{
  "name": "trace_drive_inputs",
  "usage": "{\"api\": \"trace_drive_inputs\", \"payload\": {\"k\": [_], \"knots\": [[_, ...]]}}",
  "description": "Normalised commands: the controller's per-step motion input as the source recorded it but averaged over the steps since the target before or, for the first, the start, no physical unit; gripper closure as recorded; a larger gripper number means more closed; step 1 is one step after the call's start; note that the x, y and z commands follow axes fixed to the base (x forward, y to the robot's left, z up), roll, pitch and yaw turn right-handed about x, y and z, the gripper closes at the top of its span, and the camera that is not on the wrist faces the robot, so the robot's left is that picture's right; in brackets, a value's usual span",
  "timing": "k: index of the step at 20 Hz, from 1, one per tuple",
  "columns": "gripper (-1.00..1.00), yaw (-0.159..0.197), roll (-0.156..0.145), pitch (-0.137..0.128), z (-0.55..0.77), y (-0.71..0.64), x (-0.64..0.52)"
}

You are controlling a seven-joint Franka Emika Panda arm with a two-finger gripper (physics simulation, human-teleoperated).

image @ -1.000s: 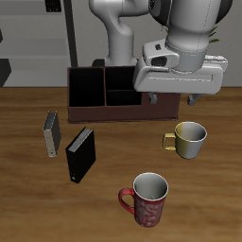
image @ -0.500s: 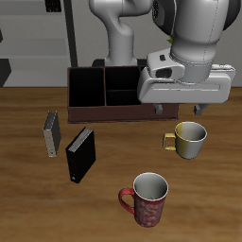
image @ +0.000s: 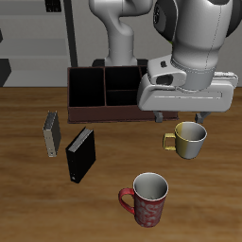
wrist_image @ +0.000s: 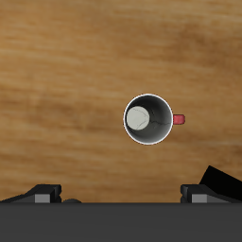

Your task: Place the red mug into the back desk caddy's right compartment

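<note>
The red mug [image: 146, 199] stands upright near the table's front edge, its handle toward the black box; in the wrist view the red mug [wrist_image: 148, 119] shows from straight above with its red handle. My gripper [image: 180, 114] hangs open and empty well above the table, farther back than the mug; the open gripper [wrist_image: 123, 194] holds nothing between its fingers [wrist_image: 43, 192]. The back desk caddy [image: 104, 112] lies at the rear. One wide end section [image: 85, 90] shows; my hand hides the other end, so I cannot tell which is the right compartment.
A yellow-cream mug [image: 189, 139] stands just under and in front of my hand. A black book-like box [image: 80, 154] lies beside the red mug, with a grey book [image: 51, 134] behind it. The box's corner [wrist_image: 223, 180] shows in the wrist view.
My hand has come forward and lower, away from the caddy toward the mugs. The mugs, the box and the caddy have stayed put.
</note>
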Motion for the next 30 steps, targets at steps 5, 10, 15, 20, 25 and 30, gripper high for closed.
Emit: {"api": "trace_drive_inputs", "payload": {"k": [5,10,15,20,25,30], "knots": [[-1.00,0.022,0.005,-0.035,-0.15,0.10,0.03],[-1.00,0.008,-0.006,-0.056,-0.03,0.06,-0.04],[-1.00,-0.005,-0.013,-0.040,0.03,0.03,-0.03],[-1.00,-0.020,-0.018,-0.003,0.09,-0.16,-0.01],[-1.00,-0.020,0.002,0.011,0.13,-0.25,0.07],[-1.00,-0.004,0.017,0.012,0.06,-0.18,0.06]]}}
